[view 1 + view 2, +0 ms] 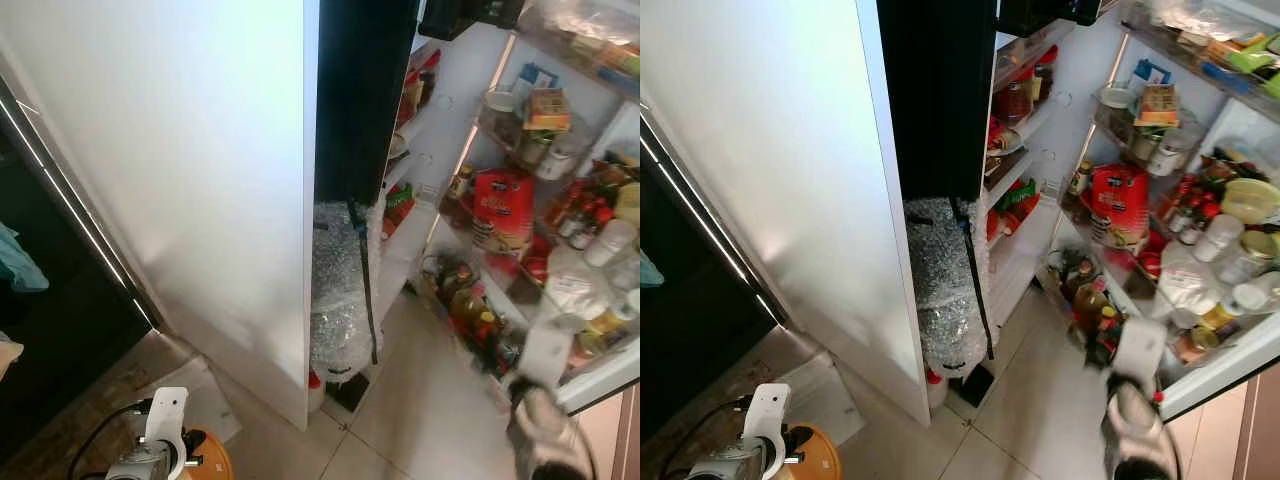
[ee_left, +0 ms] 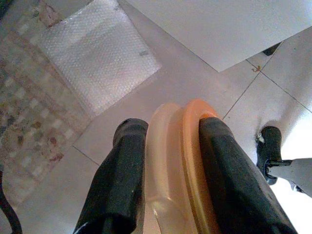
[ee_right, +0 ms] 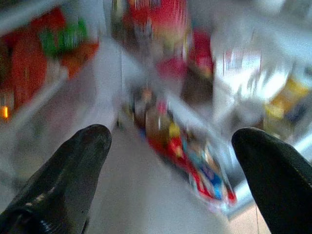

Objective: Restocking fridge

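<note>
A: What is seen in the left eye view?
B: A fridge is seen standing open, its white door swung toward the camera. A bubble-wrapped bundle is propped at the foot of the dark compartment edge beside the door. Packed shelves are seen inside the fridge, with a red bag among jars and bottles. The right gripper is held low below those shelves, blurred. The left gripper is seen low, near the door's lower corner, with an orange thing against it.

A: And the right eye view?
B: The same scene is shown. A sheet of bubble wrap is seen flat on the floor near the door's lower corner.

A: What is shown in the left wrist view?
B: The two black fingers are closed on an orange lid, which is held on edge between them, above the tiled floor. The bubble wrap and the door's lower edge are seen beyond it.

A: And the right wrist view?
B: The picture is blurred. The fingers are spread wide apart with nothing between them, and are pointed at the fridge's lower shelves, where red and green packs can be made out.
</note>
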Tool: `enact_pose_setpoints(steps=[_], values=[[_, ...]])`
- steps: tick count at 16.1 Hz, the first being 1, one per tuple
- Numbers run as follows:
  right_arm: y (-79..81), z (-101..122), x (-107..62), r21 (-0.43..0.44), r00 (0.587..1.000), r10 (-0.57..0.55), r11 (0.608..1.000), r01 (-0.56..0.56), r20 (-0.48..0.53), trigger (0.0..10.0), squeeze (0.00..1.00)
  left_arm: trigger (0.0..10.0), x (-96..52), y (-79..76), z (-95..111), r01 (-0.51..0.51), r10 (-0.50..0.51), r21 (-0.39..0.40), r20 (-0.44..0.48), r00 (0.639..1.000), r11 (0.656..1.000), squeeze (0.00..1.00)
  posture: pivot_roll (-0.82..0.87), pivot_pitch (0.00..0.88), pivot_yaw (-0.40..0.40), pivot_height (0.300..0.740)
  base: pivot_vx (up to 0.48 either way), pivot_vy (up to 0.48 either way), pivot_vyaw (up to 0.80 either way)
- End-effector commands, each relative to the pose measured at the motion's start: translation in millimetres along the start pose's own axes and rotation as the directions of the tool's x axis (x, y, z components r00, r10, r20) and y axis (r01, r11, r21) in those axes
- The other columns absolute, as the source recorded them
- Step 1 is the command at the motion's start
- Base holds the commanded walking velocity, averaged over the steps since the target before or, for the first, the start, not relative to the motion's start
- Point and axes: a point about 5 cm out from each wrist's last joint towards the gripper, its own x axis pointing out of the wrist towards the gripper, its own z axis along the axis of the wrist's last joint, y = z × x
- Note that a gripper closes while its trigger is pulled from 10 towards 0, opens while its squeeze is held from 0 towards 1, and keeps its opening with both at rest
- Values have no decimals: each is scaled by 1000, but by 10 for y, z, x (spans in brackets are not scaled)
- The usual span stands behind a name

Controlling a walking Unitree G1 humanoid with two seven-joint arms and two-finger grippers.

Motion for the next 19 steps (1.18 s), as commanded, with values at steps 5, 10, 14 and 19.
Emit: enact_pose_setpoints(steps=[5, 10, 14, 19], values=[[200, -17, -51, 26, 993, 111, 993, -112, 32, 10000, 0, 10000, -15, 65, -73, -17, 22, 67, -72, 997, 998, 0, -104, 45, -21, 740, 0, 0, 0], [211, -805, -453, -49, 918, 164, 980, -195, -360, 10000, 0, 10000, -20, 74, -116, -20, 30, 96, -106, 994, 995, 0, -94, 38, -27, 740, 0, 0, 0], [276, -1099, -702, -76, 850, 191, 963, -260, -491, 10000, 0, 10000, -23, 82, -133, -23, 39, 123, -129, 991, 992, 0, -89, 43, -27, 740, 0, -206, 0], [367, -1057, -673, -58, 850, 230, 955, -291, -474, 10000, 0, 10000, -21, 80, -115, -23, 39, 120, -134, 990, 993, 0, -92, 74, -26, 740, 0, -281, 0]])
